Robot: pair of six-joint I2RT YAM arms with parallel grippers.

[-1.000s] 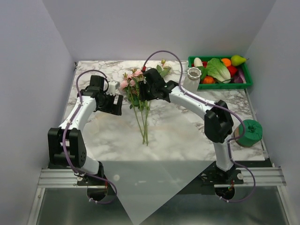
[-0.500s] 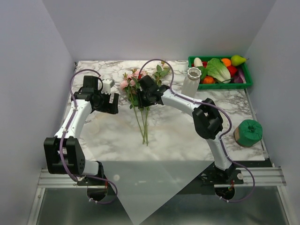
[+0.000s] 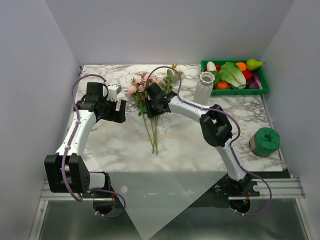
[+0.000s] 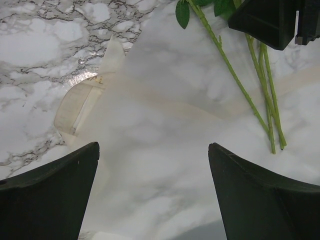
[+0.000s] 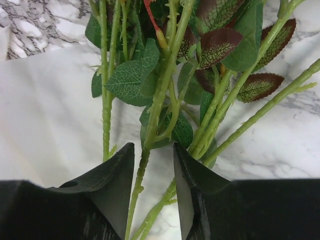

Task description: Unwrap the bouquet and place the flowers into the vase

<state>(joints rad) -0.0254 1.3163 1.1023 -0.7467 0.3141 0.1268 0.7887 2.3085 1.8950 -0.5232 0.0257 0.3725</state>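
**Flowers loose on the paper; right arm settling over the stems**

The flowers (image 3: 153, 132) lie flat on the opened wrapping paper (image 3: 150, 200) on the tabletop (image 3: 240, 107). Their blooms point away from the arm bases and their stem ends toward us. The vase (image 3: 202, 89) stands upright, well apart to the right. The cream ribbon (image 4: 80, 102) runs under the paper, its end sticking out at the left edge.

The right gripper (image 5: 154, 146) straddles one stem just below the leaves. Its jaws are partly drawn in but we see no contact yet, and the other stems run beside both jaws. The left gripper (image 4: 154, 146) hovers over bare paper, jaws wide apart with nothing between them.

Handling, our judgement: the flowers look light, with thin springy stems that are probably slick, and nothing binds them. A pinch on one stem could leave the rest behind. We would gather them and grip the bare stems just under the foliage, near the bloom-heavy balance point, never on the blooms.

Against a second ago: the right gripper has come down the bunch from the blooms to the stems. Its elbow has swung inward, so the vase is now unobstructed. The left arm has risen a little. The flowers have not shifted.
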